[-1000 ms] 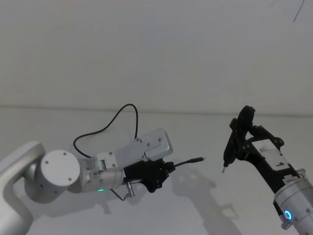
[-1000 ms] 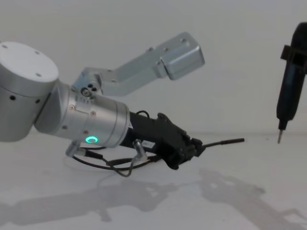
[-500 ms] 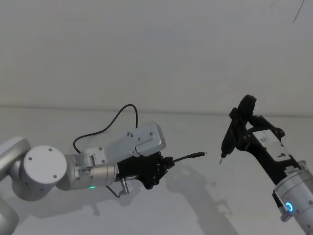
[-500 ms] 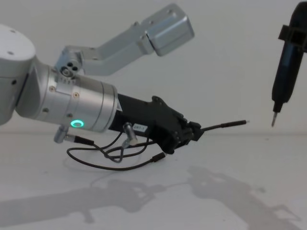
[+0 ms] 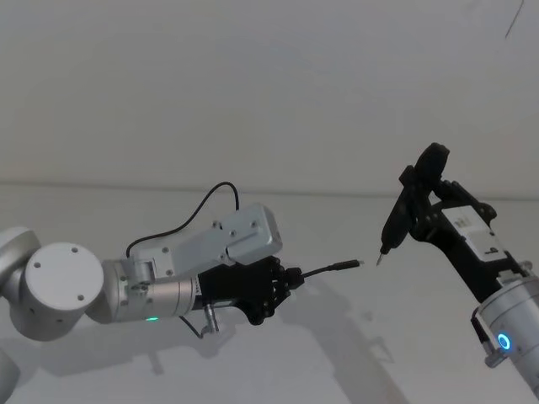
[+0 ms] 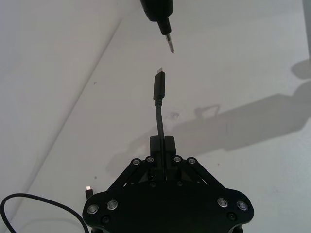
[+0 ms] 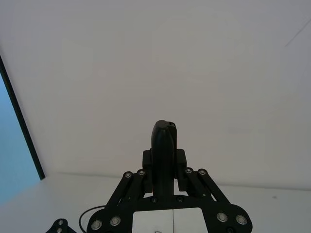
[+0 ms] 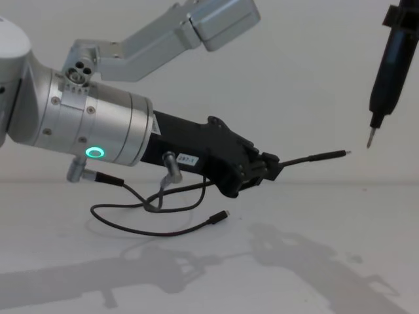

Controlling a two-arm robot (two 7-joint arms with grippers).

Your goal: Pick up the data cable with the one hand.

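Left gripper (image 8: 265, 167) pinching data cable (image 8: 313, 157), plug tip near right gripper's (image 5: 418, 220) clamped black tool (image 8: 385, 78).

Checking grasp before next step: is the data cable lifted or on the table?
Partly lifted: the left gripper is shut on the data cable near its stiff plug, held in the air; the other plug lies on the table.

The data cable (image 8: 308, 158), a thin black cord, was clamped near its stiff slim plug by the left gripper (image 8: 265, 167), a black angular two-finger claw on a silver cylinder with a green ring light. The plug stuck out to the right, clear of the table. The rest drooped in loops, its small flat plug resting on the tabletop.
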